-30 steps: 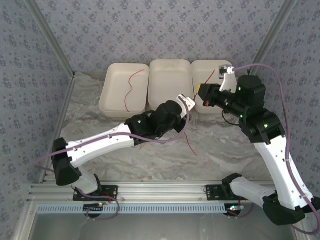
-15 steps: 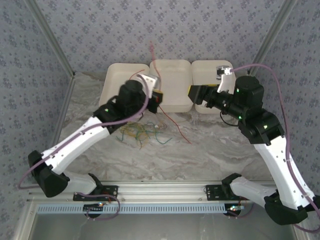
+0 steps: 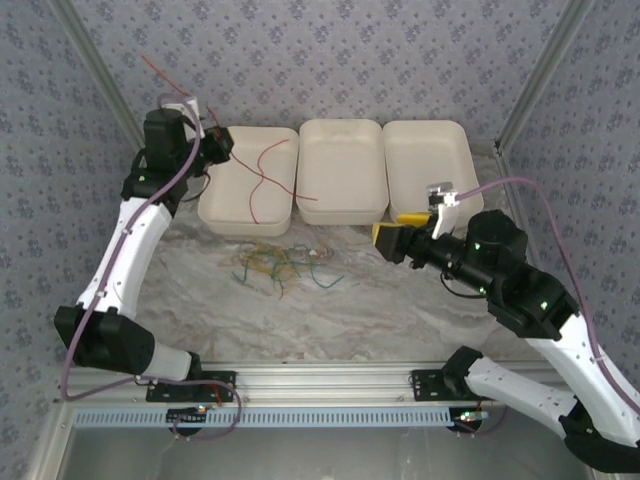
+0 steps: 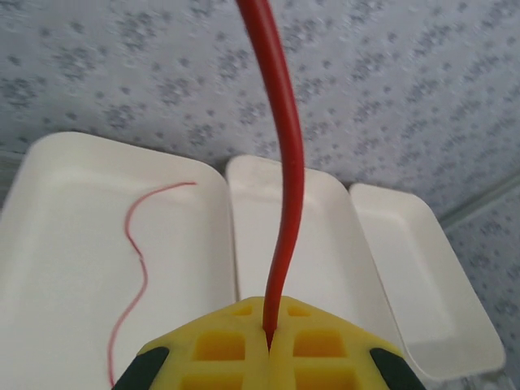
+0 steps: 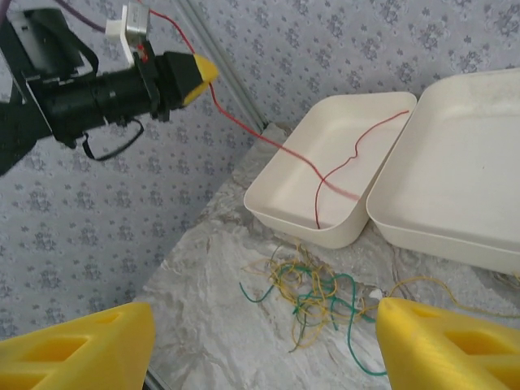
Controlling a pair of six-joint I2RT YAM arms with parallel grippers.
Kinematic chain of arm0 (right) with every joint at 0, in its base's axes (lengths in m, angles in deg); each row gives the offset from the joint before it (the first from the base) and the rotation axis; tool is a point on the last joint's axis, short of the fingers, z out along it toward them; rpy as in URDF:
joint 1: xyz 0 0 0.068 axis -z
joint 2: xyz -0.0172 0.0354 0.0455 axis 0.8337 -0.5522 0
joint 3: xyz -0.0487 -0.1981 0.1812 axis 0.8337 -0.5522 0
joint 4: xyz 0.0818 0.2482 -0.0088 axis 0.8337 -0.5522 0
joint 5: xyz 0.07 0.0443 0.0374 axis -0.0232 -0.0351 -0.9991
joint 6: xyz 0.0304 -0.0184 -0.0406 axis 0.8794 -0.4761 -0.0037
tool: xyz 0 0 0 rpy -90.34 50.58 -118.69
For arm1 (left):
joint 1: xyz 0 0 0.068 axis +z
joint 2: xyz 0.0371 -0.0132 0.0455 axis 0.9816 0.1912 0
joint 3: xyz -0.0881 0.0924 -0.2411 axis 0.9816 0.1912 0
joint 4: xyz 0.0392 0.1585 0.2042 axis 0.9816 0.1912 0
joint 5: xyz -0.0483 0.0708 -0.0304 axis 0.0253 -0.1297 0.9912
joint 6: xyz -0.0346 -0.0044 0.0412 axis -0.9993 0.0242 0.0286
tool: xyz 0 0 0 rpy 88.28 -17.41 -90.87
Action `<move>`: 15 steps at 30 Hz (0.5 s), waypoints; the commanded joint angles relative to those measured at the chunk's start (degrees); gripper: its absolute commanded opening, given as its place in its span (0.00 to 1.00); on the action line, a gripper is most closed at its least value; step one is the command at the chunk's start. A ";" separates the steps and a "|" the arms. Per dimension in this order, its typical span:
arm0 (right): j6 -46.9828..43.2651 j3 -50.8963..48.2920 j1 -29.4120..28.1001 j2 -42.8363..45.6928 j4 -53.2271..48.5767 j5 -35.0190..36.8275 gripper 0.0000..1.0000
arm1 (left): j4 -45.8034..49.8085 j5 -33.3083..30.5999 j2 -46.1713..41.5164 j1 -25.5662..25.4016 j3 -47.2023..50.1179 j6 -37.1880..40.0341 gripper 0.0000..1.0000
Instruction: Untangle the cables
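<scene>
Holding a red cable (image 4: 288,162): the left gripper (image 4: 269,325) has its yellow fingers pressed together and clamped on it, as the left wrist view shows at the seam. The gripper sits high over the bench's (image 3: 420,300) far-left corner, just left of the left tray (image 3: 215,200).

From the fingers the held cable slants down across the left tray to the left side of the middle tray (image 3: 340,160). Can't tell whether its end touches the tray. Another red stretch shows behind that wrist, against the wall.

A second red cable (image 3: 252,190) lies loose and wavy inside the left tray, running from its far-right corner toward its near edge.

Tangle (image 3: 278,265) of yellow-orange and green cables is on the bench, left of centre and just in front of the left tray's near edge, touching neither gripper. One strand trails off toward the middle tray's near edge.

Right gripper (image 3: 397,230) has its fingers wide apart with nothing between them. It hangs by the near edges of the middle tray and right tray (image 3: 425,150), near where the two meet, and points left toward the tangle. In the right wrist view both yellow fingertips (image 5: 81,349) frame the tangle, well short of it.

All three trays stand side by side along the far edge.
</scene>
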 commanded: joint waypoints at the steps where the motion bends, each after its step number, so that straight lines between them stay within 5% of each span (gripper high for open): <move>1: 1.23 -2.52 -3.28 1.38 -0.12 5.62 0.73 | -1.51 -1.86 2.86 2.67 -2.05 -4.52 0.00; 10: 2.60 -6.40 -13.50 4.06 -4.04 15.53 0.72 | 13.06 -12.76 16.04 3.56 -20.20 2.50 0.00; 15: 3.19 -6.50 -15.00 5.07 -5.90 17.72 0.71 | 20.56 -13.43 20.82 3.39 -24.76 7.19 0.00</move>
